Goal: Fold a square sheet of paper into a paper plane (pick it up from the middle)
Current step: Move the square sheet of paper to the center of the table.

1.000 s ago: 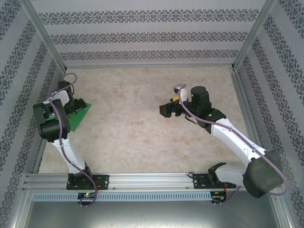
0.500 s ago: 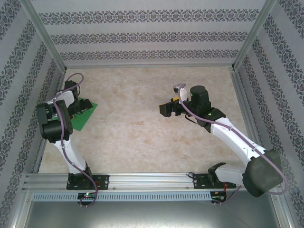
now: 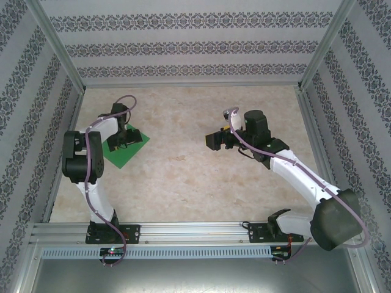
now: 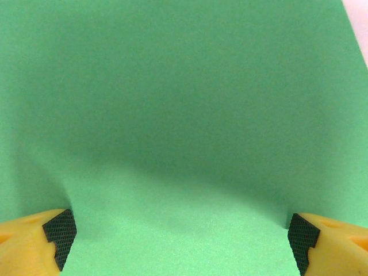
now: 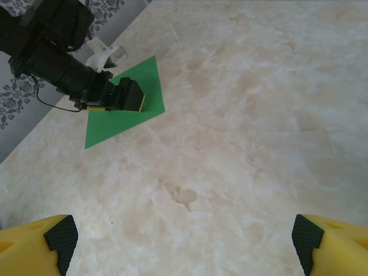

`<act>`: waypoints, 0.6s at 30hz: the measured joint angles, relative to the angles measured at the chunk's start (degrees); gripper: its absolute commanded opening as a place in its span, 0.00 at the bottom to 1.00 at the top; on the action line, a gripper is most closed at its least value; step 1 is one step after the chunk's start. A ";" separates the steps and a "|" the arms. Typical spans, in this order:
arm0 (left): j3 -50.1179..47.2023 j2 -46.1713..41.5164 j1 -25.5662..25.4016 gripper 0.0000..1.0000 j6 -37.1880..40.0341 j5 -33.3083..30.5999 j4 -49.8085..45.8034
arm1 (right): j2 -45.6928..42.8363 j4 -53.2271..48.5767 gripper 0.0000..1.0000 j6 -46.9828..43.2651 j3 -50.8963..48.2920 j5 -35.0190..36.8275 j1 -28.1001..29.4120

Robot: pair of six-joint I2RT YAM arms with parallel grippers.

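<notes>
Top camera looks down from behind — wrist cameras share the paper.

The square sheet of paper lies left on the bench — left gripper over it, right gripper well apart.

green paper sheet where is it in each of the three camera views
Top external: the sheet lies left of centre, under the left hand.
Left wrist: it lies between the open fingers, running past most edges.
Right wrist: upper left, beneath that hand.
Shared landmark: the left hand over the sheet.
</notes>
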 measured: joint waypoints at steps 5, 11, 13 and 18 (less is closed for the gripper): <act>0.26 0.17 -6.75 0.97 -1.77 0.02 -0.26 | 0.22 -1.79 0.98 0.42 0.00 -0.02 -1.16; 3.04 2.08 -15.58 0.97 -3.21 0.04 -1.14 | -0.31 -4.24 0.98 0.66 -0.02 -0.26 -4.04; 4.37 3.04 -18.80 0.97 -3.28 0.04 -1.22 | -0.81 -5.18 0.98 0.66 -0.24 -0.46 -4.98; 8.83 6.05 -26.03 0.98 -3.17 0.04 -2.38 | -2.32 -7.98 0.98 0.61 -1.09 -0.96 -7.72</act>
